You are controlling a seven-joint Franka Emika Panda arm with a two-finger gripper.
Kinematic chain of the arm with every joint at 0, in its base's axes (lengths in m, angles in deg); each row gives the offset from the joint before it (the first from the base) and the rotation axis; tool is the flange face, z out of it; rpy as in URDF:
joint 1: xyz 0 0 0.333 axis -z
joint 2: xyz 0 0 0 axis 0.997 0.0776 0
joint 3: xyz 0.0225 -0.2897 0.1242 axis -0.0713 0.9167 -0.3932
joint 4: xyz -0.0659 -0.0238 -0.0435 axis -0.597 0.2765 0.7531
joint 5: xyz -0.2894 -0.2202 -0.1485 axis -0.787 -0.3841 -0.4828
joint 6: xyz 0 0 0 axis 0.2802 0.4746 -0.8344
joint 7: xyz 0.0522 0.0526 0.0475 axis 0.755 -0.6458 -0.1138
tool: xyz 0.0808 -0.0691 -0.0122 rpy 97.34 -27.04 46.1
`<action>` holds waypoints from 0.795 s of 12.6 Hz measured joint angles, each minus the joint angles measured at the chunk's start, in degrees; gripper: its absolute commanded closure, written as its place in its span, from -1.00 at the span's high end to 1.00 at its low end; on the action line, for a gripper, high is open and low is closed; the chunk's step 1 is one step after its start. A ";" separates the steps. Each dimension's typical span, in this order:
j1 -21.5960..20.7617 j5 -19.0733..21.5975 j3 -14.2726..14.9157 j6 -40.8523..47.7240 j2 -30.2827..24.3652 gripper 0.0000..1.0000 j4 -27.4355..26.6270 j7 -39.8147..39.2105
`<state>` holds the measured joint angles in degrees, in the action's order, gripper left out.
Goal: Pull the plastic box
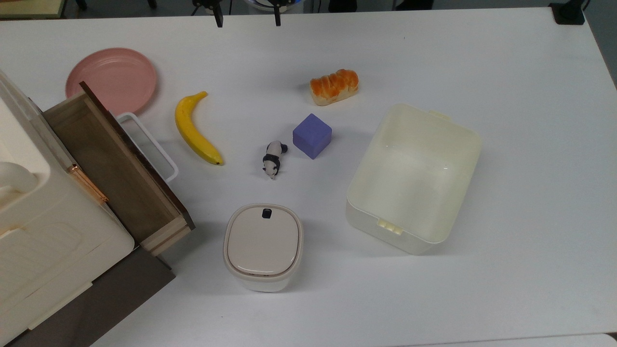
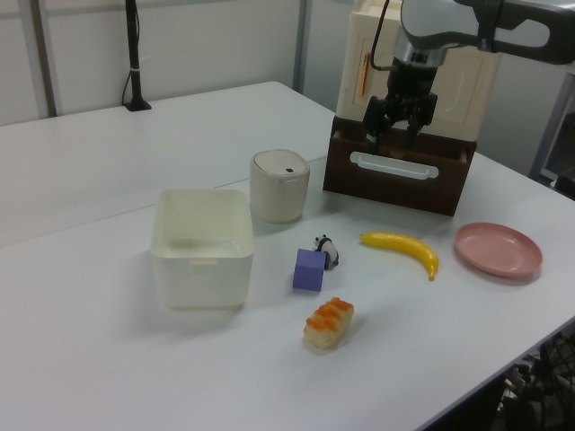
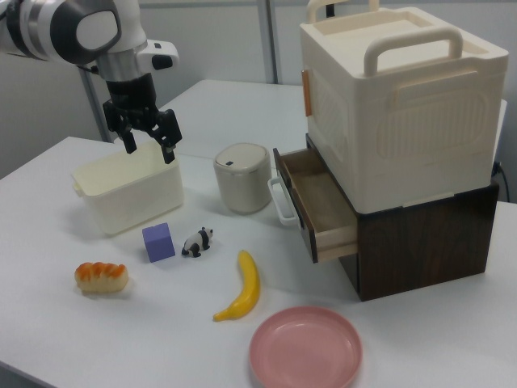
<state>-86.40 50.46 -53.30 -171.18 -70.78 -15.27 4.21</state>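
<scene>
With the gripper hanging high, fingers spread and empty, well apart from the plastic box at the top view's right of the purple cube, a careless descent could clip that cube or tilt the light box.

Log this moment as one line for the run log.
phase: pre-contact | gripper: open, raised, holding nothing | plastic box: untouched, empty | drawer: open
</scene>
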 measured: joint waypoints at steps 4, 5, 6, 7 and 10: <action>0.48 0.00 0.07 0.00 0.00 1.00 0.59 -0.05; 0.64 0.00 0.07 0.00 0.00 1.00 0.69 -0.31; 0.66 0.00 0.07 0.00 0.00 1.00 0.70 -0.39; 0.66 0.00 0.07 0.06 0.00 1.00 0.70 -0.60; 0.66 0.00 0.07 0.16 0.00 1.00 0.70 -0.84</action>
<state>-85.74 50.46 -53.24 -171.02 -70.78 -14.57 3.37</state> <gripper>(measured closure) 0.000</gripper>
